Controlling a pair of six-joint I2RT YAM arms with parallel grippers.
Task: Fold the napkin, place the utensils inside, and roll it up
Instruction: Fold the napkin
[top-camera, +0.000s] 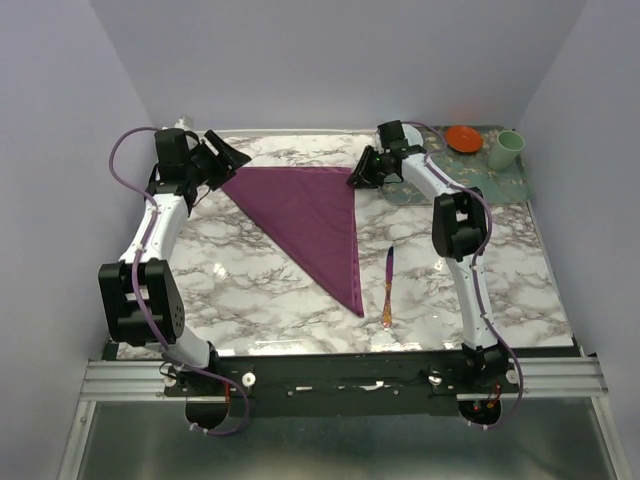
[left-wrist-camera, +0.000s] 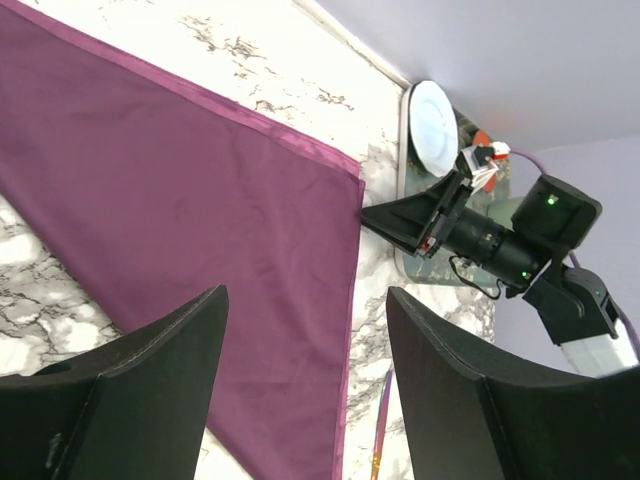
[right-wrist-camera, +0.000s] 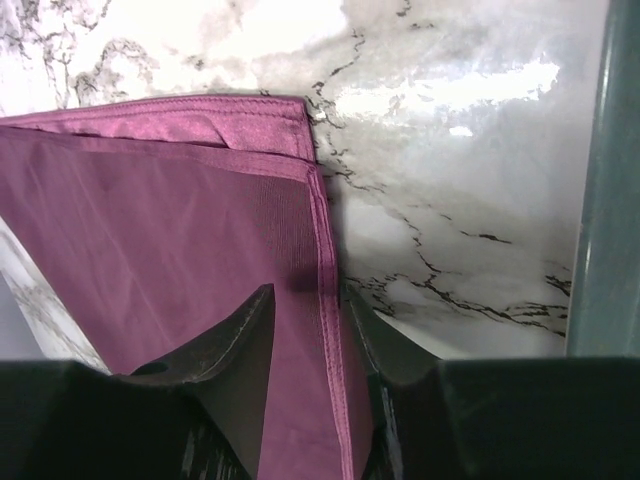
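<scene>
The plum-purple napkin (top-camera: 310, 220) lies flat on the marble table, folded into a triangle with its long point toward the near edge. It also shows in the left wrist view (left-wrist-camera: 200, 220) and the right wrist view (right-wrist-camera: 180, 220). My left gripper (top-camera: 232, 160) is partly open at the napkin's far left corner, hovering over the cloth (left-wrist-camera: 305, 300). My right gripper (top-camera: 357, 172) is at the far right corner, its jaws a little apart astride the hem (right-wrist-camera: 305, 295). The knife (top-camera: 388, 290) lies on the table just right of the napkin, handle toward the near edge.
A green floral mat (top-camera: 500, 180) sits at the back right with an orange bowl (top-camera: 463, 138) and a green cup (top-camera: 506, 150) on it. A white plate (left-wrist-camera: 435, 128) shows on the mat behind the right gripper.
</scene>
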